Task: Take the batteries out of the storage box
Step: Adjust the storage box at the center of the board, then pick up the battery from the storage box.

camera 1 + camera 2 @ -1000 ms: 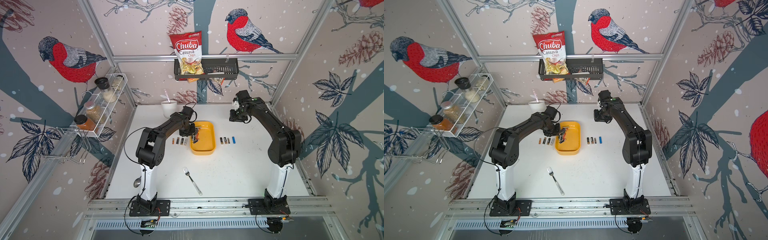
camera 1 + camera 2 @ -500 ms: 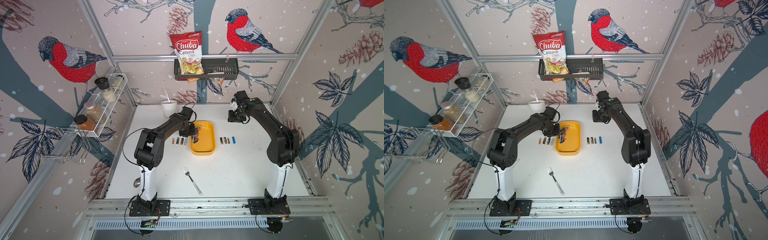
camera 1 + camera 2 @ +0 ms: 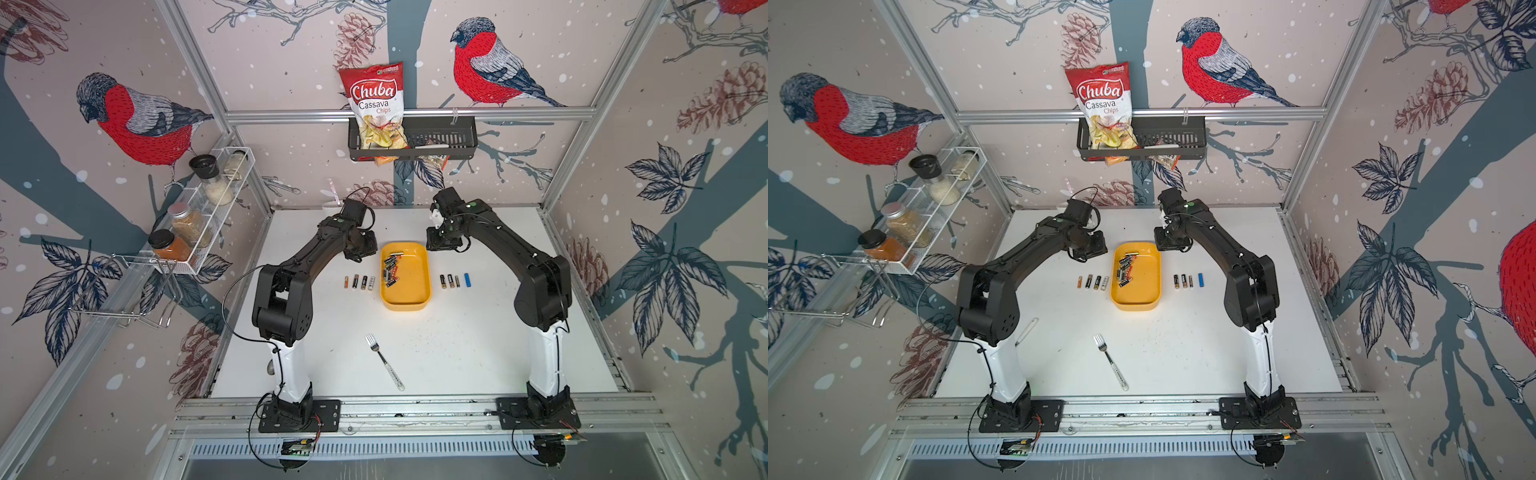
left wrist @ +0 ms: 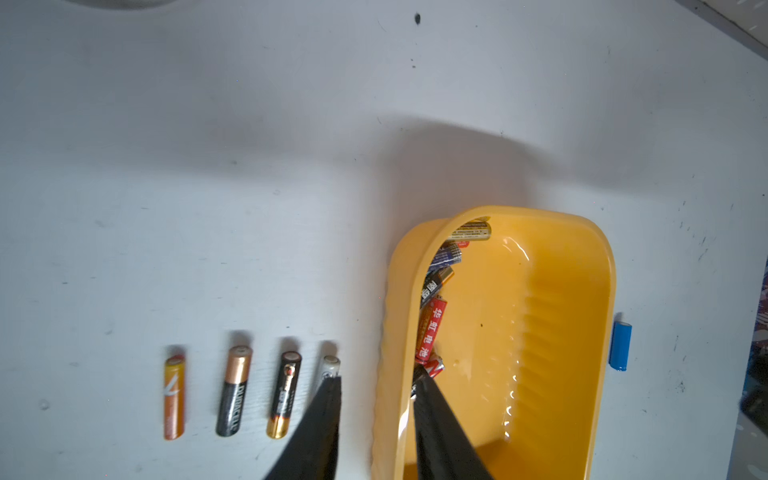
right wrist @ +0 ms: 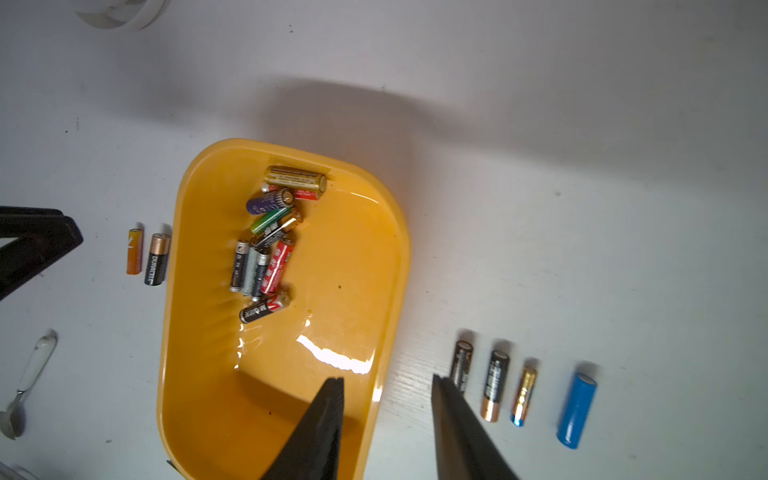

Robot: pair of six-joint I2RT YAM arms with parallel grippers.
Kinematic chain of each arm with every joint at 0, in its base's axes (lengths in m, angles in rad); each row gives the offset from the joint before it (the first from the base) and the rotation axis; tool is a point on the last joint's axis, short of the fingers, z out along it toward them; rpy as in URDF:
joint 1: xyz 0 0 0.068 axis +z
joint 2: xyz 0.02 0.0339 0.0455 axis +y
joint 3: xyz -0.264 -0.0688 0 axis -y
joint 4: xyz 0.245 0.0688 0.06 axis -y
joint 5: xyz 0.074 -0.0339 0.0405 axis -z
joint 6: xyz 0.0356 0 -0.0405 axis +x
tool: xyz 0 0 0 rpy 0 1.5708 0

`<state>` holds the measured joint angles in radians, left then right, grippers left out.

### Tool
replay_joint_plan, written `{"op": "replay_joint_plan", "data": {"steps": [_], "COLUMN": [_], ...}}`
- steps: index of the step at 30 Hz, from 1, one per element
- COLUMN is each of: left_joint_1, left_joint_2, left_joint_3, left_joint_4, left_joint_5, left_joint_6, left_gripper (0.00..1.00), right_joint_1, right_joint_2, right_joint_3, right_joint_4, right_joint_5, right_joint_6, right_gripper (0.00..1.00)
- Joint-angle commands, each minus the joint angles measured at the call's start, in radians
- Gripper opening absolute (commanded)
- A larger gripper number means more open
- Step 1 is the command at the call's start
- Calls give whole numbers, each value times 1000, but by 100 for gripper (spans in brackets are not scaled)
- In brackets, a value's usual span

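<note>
The yellow storage box point(image 3: 427, 272) lies mid-table, with several batteries point(image 5: 266, 249) heaped in its left half. Four more batteries point(image 4: 235, 390) lie in a row on the table left of it, and another row point(image 5: 494, 386) ending in a blue one point(image 5: 577, 409) lies on its right. My left gripper point(image 4: 376, 382) hangs open and empty above the box's left wall, one finger over the silver battery and the other over the box's inside. Over the box's right wall my right gripper point(image 5: 388, 380) is open too, holding nothing.
A fork point(image 3: 384, 361) lies near the table's front and a spoon point(image 5: 29, 382) at the left by the left arm. A white cup point(image 3: 332, 204) stands at the back. A black wall basket point(image 3: 440, 139) with a chips bag and a spice rack point(image 3: 199, 208) hang above.
My left wrist has drawn back and up from the left row of batteries. The right wrist has shifted a little left toward the box.
</note>
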<state>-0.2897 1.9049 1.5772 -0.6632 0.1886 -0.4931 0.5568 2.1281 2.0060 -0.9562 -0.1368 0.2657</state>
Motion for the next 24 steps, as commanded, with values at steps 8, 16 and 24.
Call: {"op": "replay_joint_plan", "data": {"steps": [8,16,24], "left_joint_1": [61,64,68], "left_joint_2": [-88,-108,-108], "left_joint_3": [-140,-211,-231], "left_joint_4": [38,75,85], "left_joint_5": [22,35,44], "left_joint_6": [48,45,52], "left_gripper": [35,36,36], "right_joint_1": [113,137,148], "right_joint_2": [159,258,301], "right_joint_3": [108,160,163], "right_joint_4": [38,64,96], "right_joint_5": [-12,-41,-40], "right_joint_6": [80,98,108], "right_gripper": [41,41,41]}}
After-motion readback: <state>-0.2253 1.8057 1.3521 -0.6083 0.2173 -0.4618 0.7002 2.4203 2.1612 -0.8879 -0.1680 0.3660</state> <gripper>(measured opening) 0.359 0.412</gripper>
